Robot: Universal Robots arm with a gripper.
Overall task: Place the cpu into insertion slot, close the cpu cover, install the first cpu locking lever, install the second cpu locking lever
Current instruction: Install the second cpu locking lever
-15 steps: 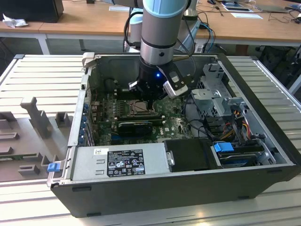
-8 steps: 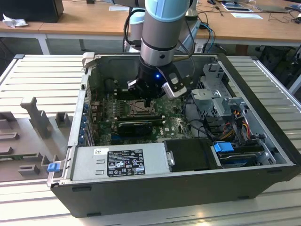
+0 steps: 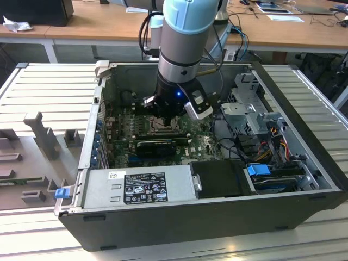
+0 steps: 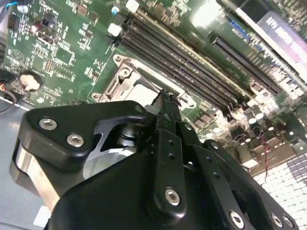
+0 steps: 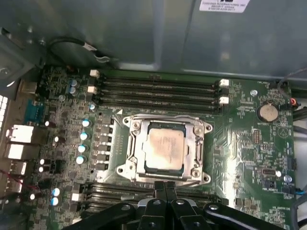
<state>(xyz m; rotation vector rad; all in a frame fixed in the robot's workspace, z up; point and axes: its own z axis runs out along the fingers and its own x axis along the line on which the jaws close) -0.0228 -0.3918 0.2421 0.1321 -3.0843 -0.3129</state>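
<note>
Grey ribbed counter (image 3: 49, 87) carries the open case (image 3: 217, 217). Going from the exterior view's left to its right: moulded grey holders (image 3: 32, 147) lie on the counter beside the case; inside the case the board (image 3: 122, 122) sits behind the grey power supply (image 3: 138, 187); the arm (image 3: 182, 43) descends over the board's middle; drive bays with bundled cables (image 3: 272, 136) fill the case's far side.

In the first wrist view the slot (image 5: 129, 125) is a square socket on the green board, between two banks of long black memory slots (image 5: 158, 88). The cpu (image 5: 165, 146) sits in the slot: a flat square chip with a pale silver-grey top carrying a tan smear. The cover (image 5: 196, 143), a thin silver frame with a large window, lies down around the cpu, with screws at its corners. A coin cell (image 5: 267, 112) sits farther along the board.

The pincer (image 5: 164, 187) hangs just beside the cover's near edge. Its fingers (image 4: 165, 112) are pressed together, clenched on nothing visible.
</note>
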